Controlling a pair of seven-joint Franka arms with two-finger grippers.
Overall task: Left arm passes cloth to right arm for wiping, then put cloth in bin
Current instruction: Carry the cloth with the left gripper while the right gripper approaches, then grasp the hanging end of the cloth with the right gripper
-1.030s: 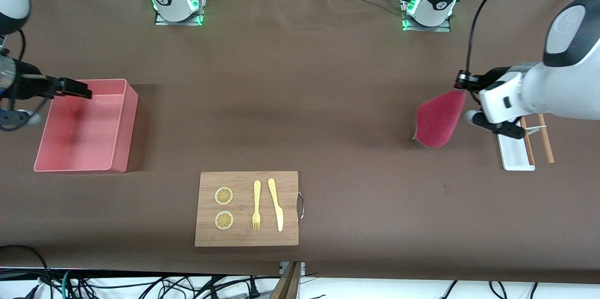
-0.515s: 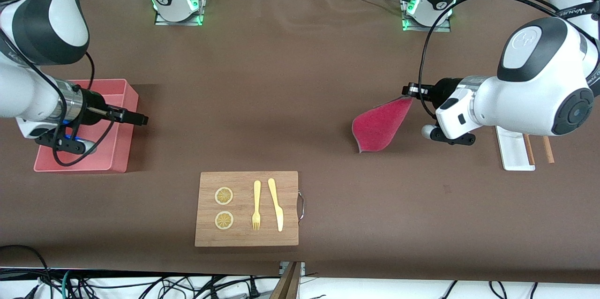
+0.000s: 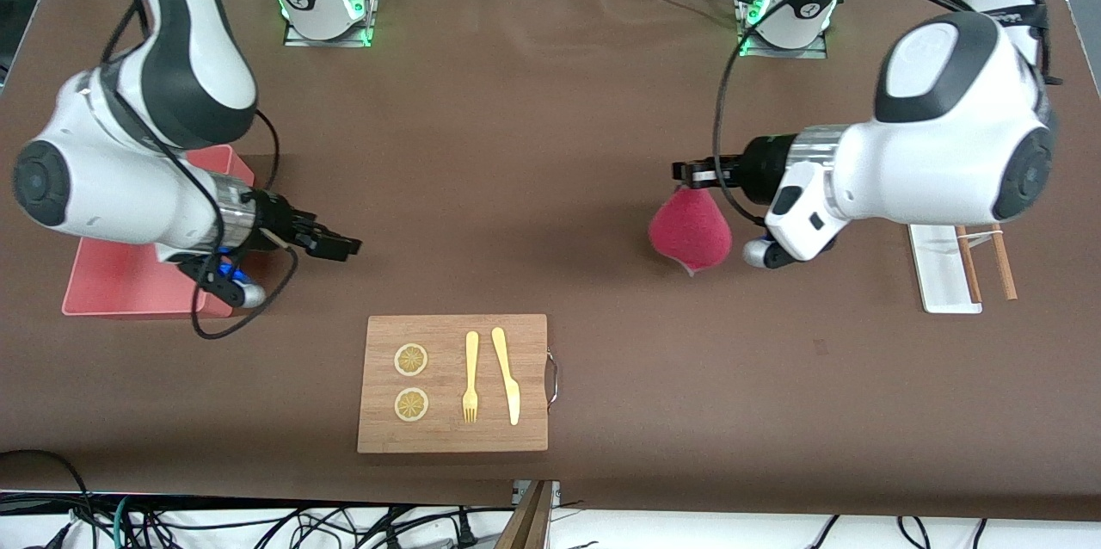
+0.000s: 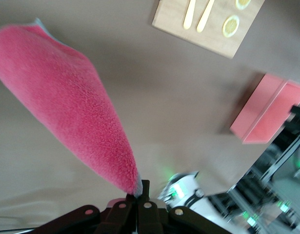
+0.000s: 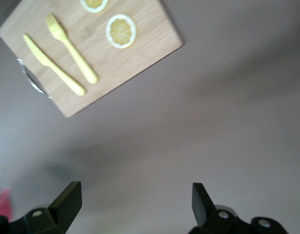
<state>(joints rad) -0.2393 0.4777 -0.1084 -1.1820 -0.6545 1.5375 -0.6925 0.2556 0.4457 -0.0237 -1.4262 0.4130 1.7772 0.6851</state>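
Observation:
The cloth (image 3: 690,232) hangs magenta-pink and fluffy from one pinched corner, above the bare table between the cutting board and the white tray. My left gripper (image 3: 685,173) is shut on that corner; in the left wrist view the cloth (image 4: 67,97) trails away from the closed fingertips (image 4: 146,187). My right gripper (image 3: 346,246) is open and empty over the table beside the bin (image 3: 120,286), pointing toward the left arm. In the right wrist view its fingers (image 5: 69,197) stand wide apart. The right arm hides much of the salmon-pink bin.
A wooden cutting board (image 3: 453,383) with two lemon slices, a yellow fork and a knife lies nearer the front camera. A white tray (image 3: 938,269) with chopsticks (image 3: 985,261) sits at the left arm's end.
The left arm has carried the cloth from near the white tray toward the table's middle. The right gripper has moved off the bin toward the middle, still open.

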